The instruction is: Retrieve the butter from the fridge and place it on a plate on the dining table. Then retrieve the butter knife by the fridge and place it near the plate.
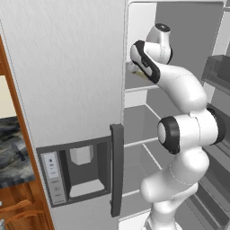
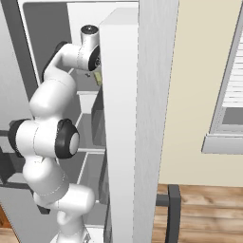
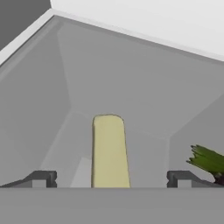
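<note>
Claw: gripper (image 3: 109, 179) standing wide, straddling butter (image 3: 109, 151) at 12 o'clock, gripping nothing
Progress: fridge (image 1: 67, 90) open; everything else remaining

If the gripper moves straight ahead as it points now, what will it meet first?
Probably the butter: it lies between the fingertips of the open gripper, running away toward the fridge back wall. Exact depth is unclear.
</note>
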Available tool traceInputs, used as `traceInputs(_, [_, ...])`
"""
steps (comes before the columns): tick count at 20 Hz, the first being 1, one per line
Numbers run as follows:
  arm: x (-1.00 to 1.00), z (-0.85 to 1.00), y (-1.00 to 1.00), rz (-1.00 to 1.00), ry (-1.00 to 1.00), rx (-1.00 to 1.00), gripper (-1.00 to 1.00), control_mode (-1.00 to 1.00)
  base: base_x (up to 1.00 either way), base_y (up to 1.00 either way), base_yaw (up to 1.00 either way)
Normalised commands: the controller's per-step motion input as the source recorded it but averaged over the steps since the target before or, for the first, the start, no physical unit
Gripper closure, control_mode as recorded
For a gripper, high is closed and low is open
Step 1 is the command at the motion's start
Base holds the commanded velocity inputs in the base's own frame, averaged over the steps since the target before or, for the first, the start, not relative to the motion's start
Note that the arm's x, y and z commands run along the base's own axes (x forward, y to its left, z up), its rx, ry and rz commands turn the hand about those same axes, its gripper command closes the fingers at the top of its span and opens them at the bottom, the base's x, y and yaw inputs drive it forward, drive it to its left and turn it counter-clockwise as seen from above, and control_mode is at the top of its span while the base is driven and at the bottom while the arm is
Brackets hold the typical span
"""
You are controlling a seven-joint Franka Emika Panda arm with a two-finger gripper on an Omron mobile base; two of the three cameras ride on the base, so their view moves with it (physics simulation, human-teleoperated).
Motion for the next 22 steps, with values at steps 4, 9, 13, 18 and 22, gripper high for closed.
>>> traceInputs(4, [0.0,-0.34,0.0,0.0,0.0,0.0,-1.0,-1.0,0.0,0.0,0.0])
traceInputs(9, [0.0,-0.44,-0.05,0.0,0.0,0.0,-1.0,-1.0,0.0,0.0,0.0])
traceInputs(13, [0.11,-0.34,-0.26,0.0,0.0,0.0,-1.0,-1.0,0.0,0.0,0.0])
traceInputs(18, [0.02,-0.45,-0.18,0.0,0.0,0.0,-1.0,-1.0,0.0,0.0,0.0])
traceInputs(22, [0.0,-0.47,0.0,0.0,0.02,0.0,-1.0,-1.0,0.0,0.0,0.0])
